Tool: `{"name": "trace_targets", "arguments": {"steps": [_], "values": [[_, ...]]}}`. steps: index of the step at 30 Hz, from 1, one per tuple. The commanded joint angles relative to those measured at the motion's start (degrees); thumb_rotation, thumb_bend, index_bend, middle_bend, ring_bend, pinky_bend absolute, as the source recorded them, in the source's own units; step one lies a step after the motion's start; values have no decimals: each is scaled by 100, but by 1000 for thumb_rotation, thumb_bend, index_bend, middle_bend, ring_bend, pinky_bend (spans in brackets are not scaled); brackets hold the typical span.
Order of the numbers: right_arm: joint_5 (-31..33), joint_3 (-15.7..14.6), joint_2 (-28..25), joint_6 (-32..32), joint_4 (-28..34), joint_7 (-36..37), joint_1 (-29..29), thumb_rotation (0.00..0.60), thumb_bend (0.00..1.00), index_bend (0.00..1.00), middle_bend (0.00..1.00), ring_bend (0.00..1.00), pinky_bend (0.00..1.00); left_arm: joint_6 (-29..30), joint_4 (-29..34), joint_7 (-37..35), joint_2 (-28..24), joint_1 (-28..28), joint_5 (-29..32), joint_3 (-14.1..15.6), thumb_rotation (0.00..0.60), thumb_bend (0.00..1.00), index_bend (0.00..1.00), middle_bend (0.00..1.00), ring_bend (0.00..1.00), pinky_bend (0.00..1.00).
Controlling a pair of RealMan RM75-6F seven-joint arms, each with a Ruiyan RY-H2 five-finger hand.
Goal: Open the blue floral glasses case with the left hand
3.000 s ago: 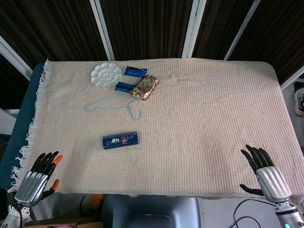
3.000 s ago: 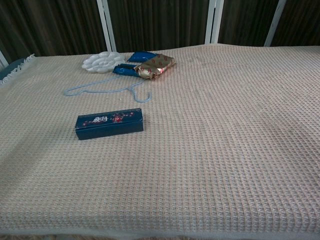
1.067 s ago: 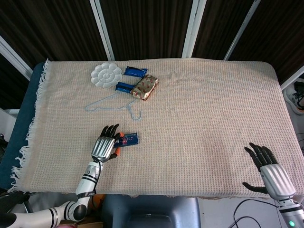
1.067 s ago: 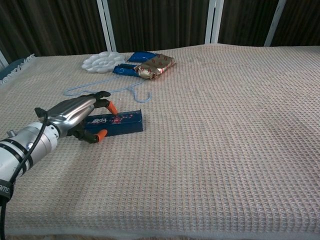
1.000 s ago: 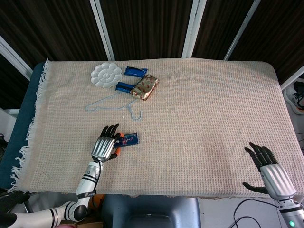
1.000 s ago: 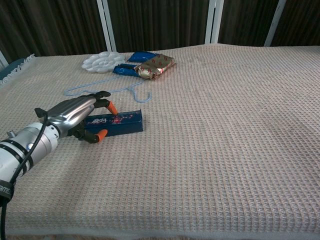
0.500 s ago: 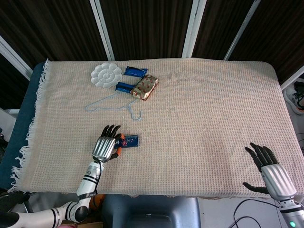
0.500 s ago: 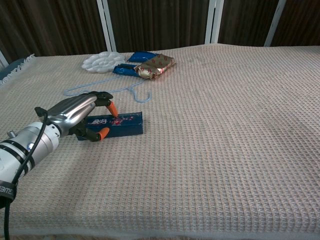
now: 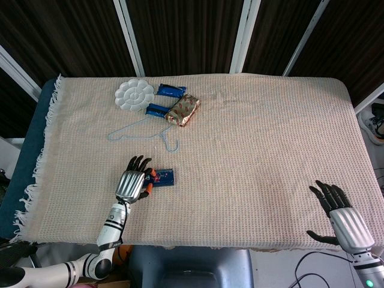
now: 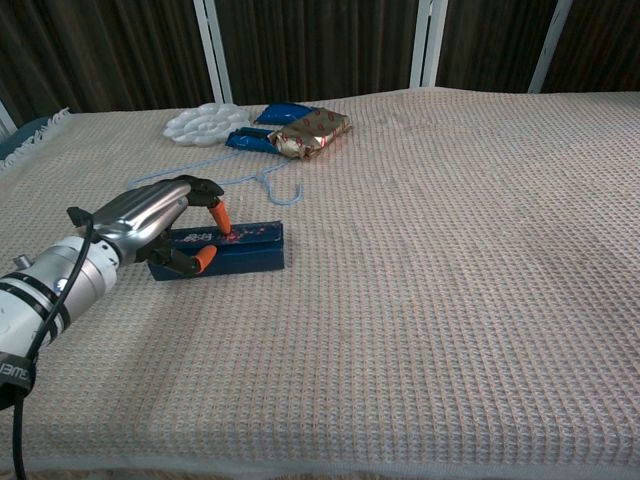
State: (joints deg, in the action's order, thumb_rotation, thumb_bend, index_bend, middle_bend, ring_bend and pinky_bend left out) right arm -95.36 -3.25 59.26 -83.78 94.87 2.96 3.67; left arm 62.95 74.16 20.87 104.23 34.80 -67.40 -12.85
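Observation:
The blue floral glasses case (image 10: pixel 247 245) lies on the beige woven cloth (image 10: pixel 430 260), left of centre; in the head view the case (image 9: pixel 165 177) shows only its right end. My left hand (image 10: pixel 158 226) covers its left end, thumb against the near side and an orange-tipped finger down on the lid. A narrow gap shows under the lid. From above, my left hand (image 9: pixel 133 182) lies over that same end. My right hand (image 9: pixel 341 213) hovers by the table's near right corner, fingers apart, holding nothing.
At the far left lie a white flower-shaped palette (image 9: pixel 134 95), two blue packets (image 9: pixel 171 90), a gold and red wrapped packet (image 9: pixel 183 110) and a light blue wire hanger (image 9: pixel 144 129). The cloth's fringe (image 9: pixel 36 180) hangs over the left edge.
My left hand came from the near left corner onto the case, and its thumb and finger have now closed on the left end. The case has shifted slightly. The right hand has barely moved.

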Motion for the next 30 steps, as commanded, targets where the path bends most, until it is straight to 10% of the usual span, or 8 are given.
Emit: {"name": "trace_targets", "arguments": {"steps": [1, 13, 25, 30], "values": [[1, -1, 1, 11, 0, -10, 4, 600, 217, 0, 0, 0, 0, 11, -43, -26, 8, 35, 29, -61, 600, 425, 620, 121, 0, 0], [41, 24, -4, 52, 7, 12, 33, 600, 218, 0, 0, 0, 0, -259, -964, -355, 255, 518, 345, -660, 600, 425, 591, 123, 0, 0], [75, 44, 12, 74, 10, -20, 46, 600, 218, 0, 0, 0, 0, -540, -1765, -485, 322, 867, 729, -1003, 600, 406, 132, 27, 0, 0], [28, 22, 27, 91, 20, -49, 56, 600, 218, 0, 0, 0, 0, -453, -1163, -736, -67, 644, 606, -906, 600, 410, 243, 14, 0, 0]]}}
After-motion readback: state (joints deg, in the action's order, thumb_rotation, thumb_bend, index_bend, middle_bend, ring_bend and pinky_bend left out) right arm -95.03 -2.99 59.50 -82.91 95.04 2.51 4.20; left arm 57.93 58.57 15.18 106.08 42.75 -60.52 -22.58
